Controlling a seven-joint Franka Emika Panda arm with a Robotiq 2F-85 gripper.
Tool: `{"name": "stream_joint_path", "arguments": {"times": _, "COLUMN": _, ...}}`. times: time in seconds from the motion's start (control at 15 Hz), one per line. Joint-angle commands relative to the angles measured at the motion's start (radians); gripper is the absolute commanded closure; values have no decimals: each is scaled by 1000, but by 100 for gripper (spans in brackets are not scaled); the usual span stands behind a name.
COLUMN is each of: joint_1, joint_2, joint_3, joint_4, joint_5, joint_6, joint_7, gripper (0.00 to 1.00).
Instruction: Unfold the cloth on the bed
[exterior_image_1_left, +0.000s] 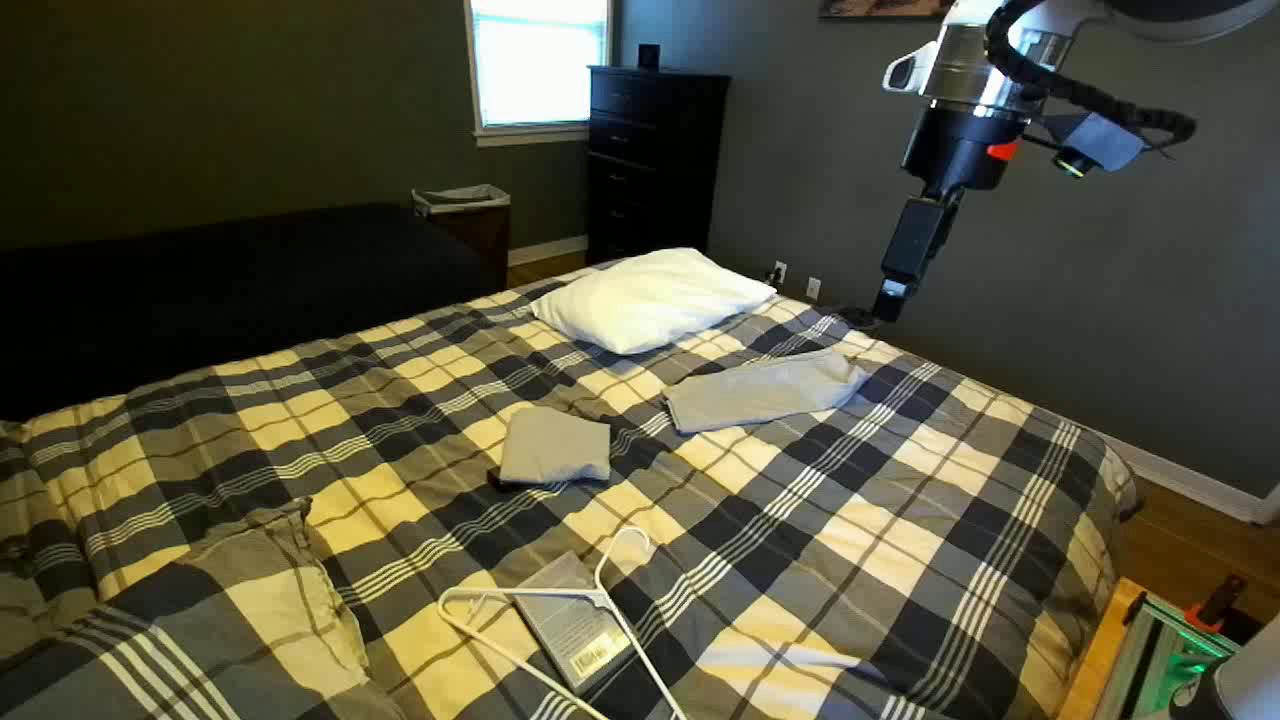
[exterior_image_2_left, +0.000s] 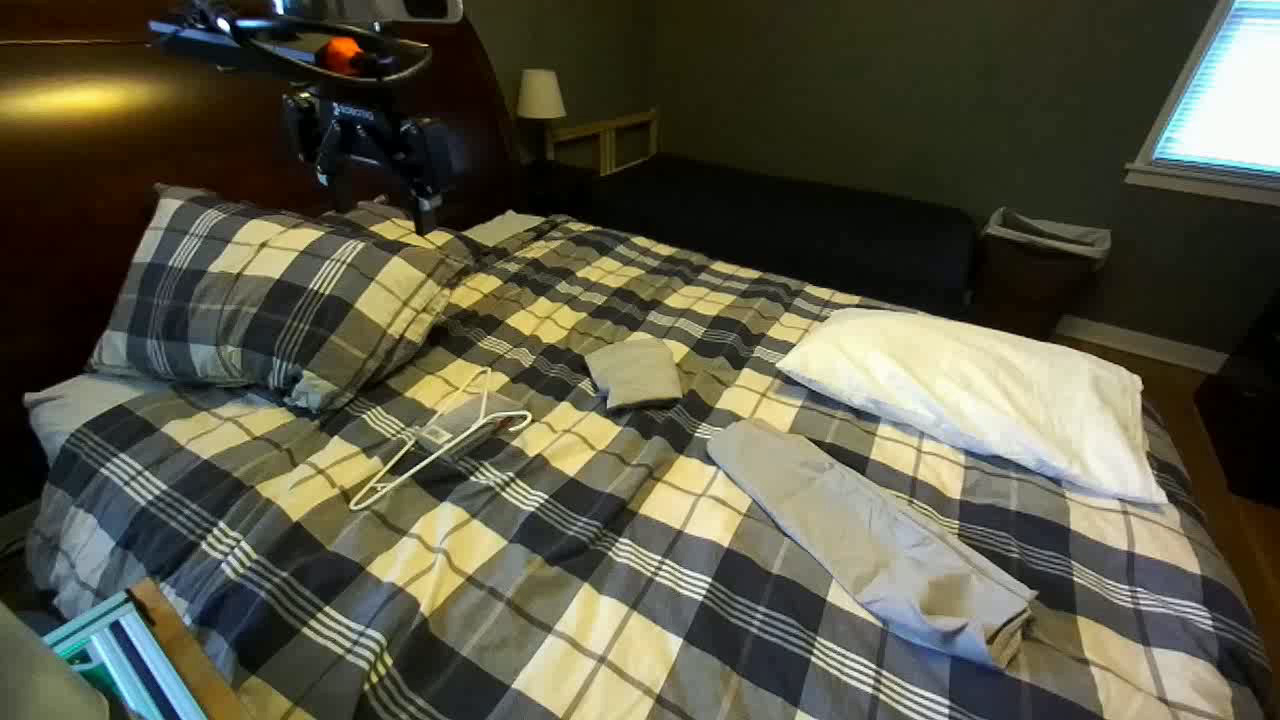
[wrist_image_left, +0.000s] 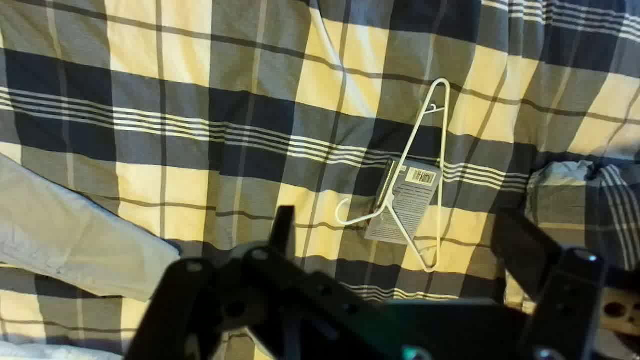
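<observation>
Two folded grey cloths rest on the plaid bed. The small squarish cloth lies near the middle, also as a small cloth in an exterior view. Closer to the white pillow is the long folded cloth, a flat strip with layered ends; its end shows at the left of the wrist view. My gripper hangs well above the bed, apart from both cloths. Its fingers are spread wide in the wrist view, with nothing held in the gripper. The gripper body hides the small cloth there.
A white hanger lies across a grey box on the bed. The white pillow sits at the far end, a plaid pillow by the wooden headboard. A dark dresser stands beyond the bed.
</observation>
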Motion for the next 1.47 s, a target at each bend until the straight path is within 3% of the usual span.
{"name": "stream_joint_path", "arguments": {"times": 0.0, "joint_1": -8, "joint_2": 1, "joint_3": 6, "joint_4": 3, "joint_5": 4, "joint_6": -3, "joint_7": -3, "gripper": 0}}
{"name": "stream_joint_path", "arguments": {"times": 0.53, "joint_1": -8, "joint_2": 1, "joint_3": 6, "joint_4": 3, "joint_5": 4, "joint_6": -3, "joint_7": -3, "gripper": 0}}
{"name": "stream_joint_path", "arguments": {"times": 0.6, "joint_1": -34, "joint_2": 15, "joint_3": 28, "joint_4": 1, "joint_5": -19, "joint_6": 43, "joint_7": 64, "gripper": 0}}
{"name": "stream_joint_path", "arguments": {"times": 1.0, "joint_1": -179, "joint_2": 248, "joint_3": 81, "joint_4": 41, "joint_5": -234, "joint_6": 290, "joint_7": 320, "gripper": 0}}
{"name": "stream_joint_path", "arguments": {"times": 1.2, "joint_1": -232, "joint_2": 421, "joint_3": 84, "joint_4": 118, "joint_5": -359, "joint_6": 287, "joint_7": 431, "gripper": 0}}
{"name": "stream_joint_path", "arguments": {"times": 1.4, "joint_1": -237, "joint_2": 608, "joint_3": 61, "joint_4": 255, "joint_5": -445, "joint_6": 196, "joint_7": 507, "gripper": 0}}
